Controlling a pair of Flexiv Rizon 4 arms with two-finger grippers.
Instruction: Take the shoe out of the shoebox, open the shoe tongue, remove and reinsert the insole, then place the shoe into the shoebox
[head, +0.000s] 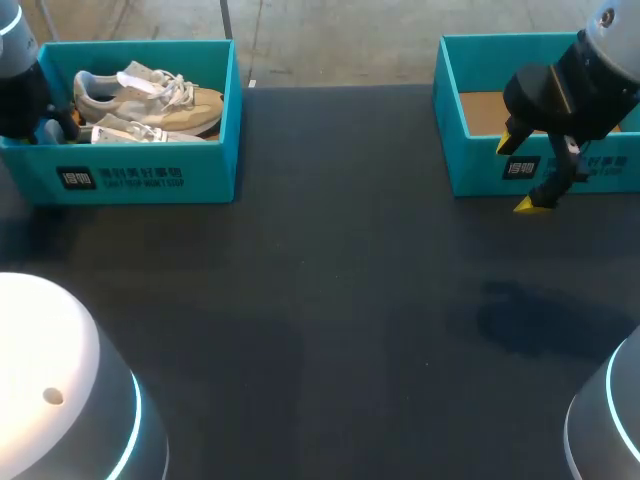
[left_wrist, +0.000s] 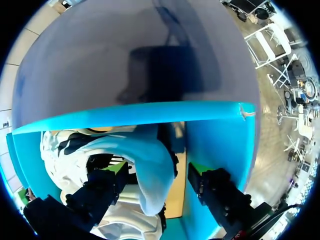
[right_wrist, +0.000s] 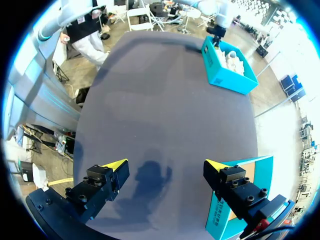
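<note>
Teal card walls the shoebox (head: 150, 180) at the table's far left corner, and the shoe (head: 150, 95) lies in it beside its mate, pale suede and mesh with white laces. By my judgement it is light, soft in the upper and tongue, and firmer at the sole and heel. The upper would crumple under a pinch and the laces could snag on the box wall, so the heel collar or the sole's edge looks the safer hold. The left gripper (left_wrist: 159, 170) is down inside the box at its left end, fingers spread, with a pale fold of the shoe between them. One finger looks close against it while the other stands apart, so nothing is grasped yet. The right gripper (right_wrist: 165, 164) hangs released, holding nothing, above the table just in front of a second box (head: 480, 160), whose brown floor shows. The table (head: 330, 300) is dark and matt, likely grippy enough to steady the sole. It runs wide between the two boxes, which should give room for the insole work.
</note>
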